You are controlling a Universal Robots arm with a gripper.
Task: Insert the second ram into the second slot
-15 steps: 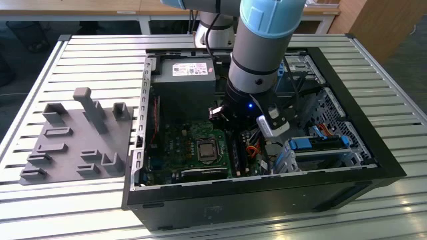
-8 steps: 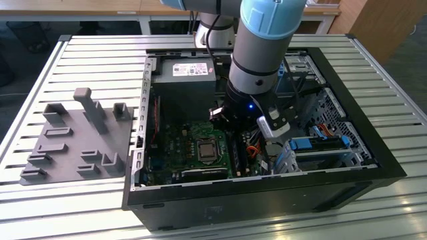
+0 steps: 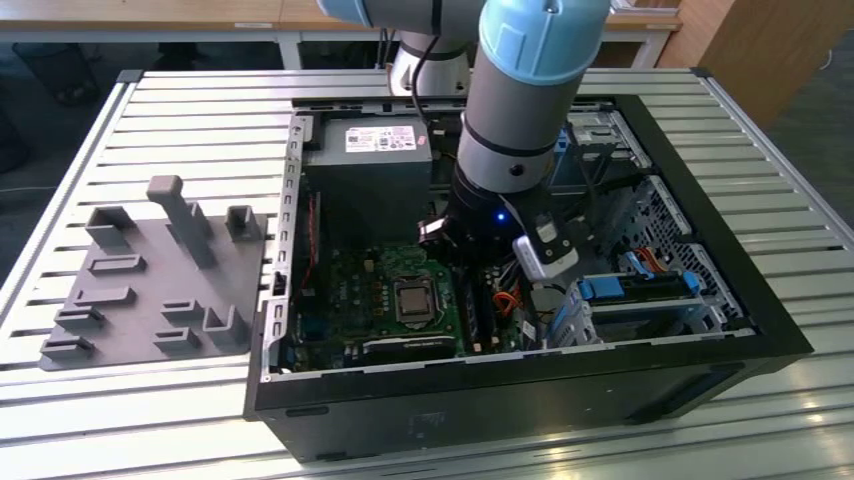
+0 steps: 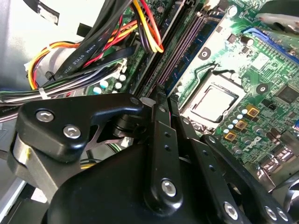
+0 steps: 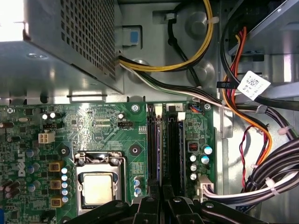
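My gripper (image 3: 470, 258) reaches down inside the open computer case (image 3: 747, 300), over the memory slots on the green motherboard (image 3: 387, 265). In the first wrist view its fingertips (image 5: 148, 201) stand almost together around a thin dark-blue edge, the second ram (image 5: 159, 149). The stick lies in line with a slot (image 5: 153, 149), next to the empty dark slots (image 5: 175, 149). The second wrist view shows the gripper (image 4: 163, 100) shut at the near end of the same stick (image 4: 180, 53). How deep the ram sits is hidden by the fingers.
The processor socket (image 5: 98, 186) lies close beside the slots. On the other side hang bundles of cables (image 5: 261, 140). The power supply box (image 5: 60, 46) stands beyond the slots. A drive cage (image 3: 627, 290) lines the case's right wall. A grey fixture plate (image 3: 147, 280) lies outside the case.
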